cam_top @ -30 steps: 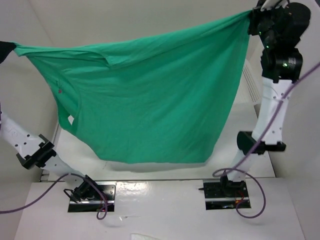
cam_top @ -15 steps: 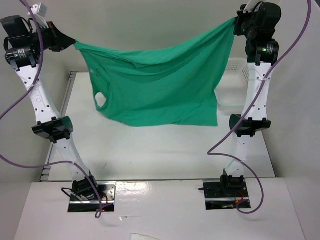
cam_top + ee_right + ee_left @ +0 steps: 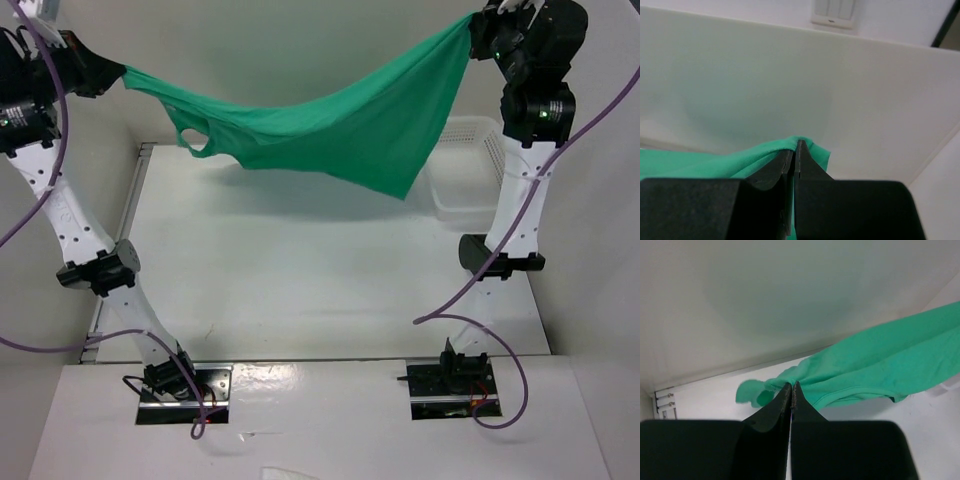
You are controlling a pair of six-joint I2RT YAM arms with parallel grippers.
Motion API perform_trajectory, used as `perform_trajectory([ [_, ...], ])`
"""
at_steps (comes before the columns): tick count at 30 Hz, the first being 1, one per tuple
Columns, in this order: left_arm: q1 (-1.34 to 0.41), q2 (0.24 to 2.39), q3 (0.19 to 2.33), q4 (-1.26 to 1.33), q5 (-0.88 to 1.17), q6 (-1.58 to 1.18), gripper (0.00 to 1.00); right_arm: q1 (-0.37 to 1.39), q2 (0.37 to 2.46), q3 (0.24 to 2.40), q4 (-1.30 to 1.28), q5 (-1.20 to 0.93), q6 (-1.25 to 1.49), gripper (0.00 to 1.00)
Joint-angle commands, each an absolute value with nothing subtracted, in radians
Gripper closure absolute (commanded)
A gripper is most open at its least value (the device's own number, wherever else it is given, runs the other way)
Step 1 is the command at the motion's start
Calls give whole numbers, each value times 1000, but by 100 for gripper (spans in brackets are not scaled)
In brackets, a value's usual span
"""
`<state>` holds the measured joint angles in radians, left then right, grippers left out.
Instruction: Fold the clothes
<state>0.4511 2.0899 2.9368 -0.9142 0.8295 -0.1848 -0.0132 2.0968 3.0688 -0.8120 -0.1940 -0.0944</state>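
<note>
The green T-shirt (image 3: 320, 125) hangs in the air above the white table (image 3: 300, 280), stretched between both arms and sagging in the middle. At the top left my left gripper (image 3: 118, 72) is shut on one corner of it; in the left wrist view the cloth (image 3: 875, 365) bunches at the closed left gripper (image 3: 791, 385). High at the top right my right gripper (image 3: 474, 28) is shut on the opposite corner, and the right wrist view shows green fabric (image 3: 735, 162) pinched at the right gripper (image 3: 796, 145). A point of the shirt droops toward the right (image 3: 398, 188).
A white mesh basket (image 3: 466, 170) sits on the table at the right, beside the right arm (image 3: 520, 190). Pale walls enclose the table on the left, back and right. Both arm bases (image 3: 180, 385) are bolted at the near edge.
The shirt has swung from hanging as a broad sheet to a flatter, more stretched band. The left gripper has moved down and inward; the right gripper stays high at the right.
</note>
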Motion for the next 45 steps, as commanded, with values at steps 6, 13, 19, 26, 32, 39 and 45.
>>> perform_trajectory([
  [6, 577, 1905, 2961, -914, 992, -187, 100, -43, 1846, 3014, -801, -356, -71, 100],
  [13, 664, 1755, 2961, -891, 1069, -247, 100, -52, 1703, 2930, -810, -393, -71, 100],
  [19, 676, 1678, 2961, -871, 1069, -287, 100, -52, 1618, 2876, -801, -402, -71, 100],
  [26, 676, 1678, 2939, -836, 1092, -307, 100, -52, 1618, 2876, -792, -393, -61, 100],
  [32, 686, 1707, 2958, -836, 1101, -307, 100, -52, 1687, 2951, -810, -393, -61, 100],
  [39, 686, 1798, 2938, -836, 1120, -307, 100, -61, 1821, 3000, -819, -393, -52, 100],
  [45, 617, 1865, 2928, -824, 1077, -298, 100, -48, 1959, 3066, -778, -330, -52, 100],
])
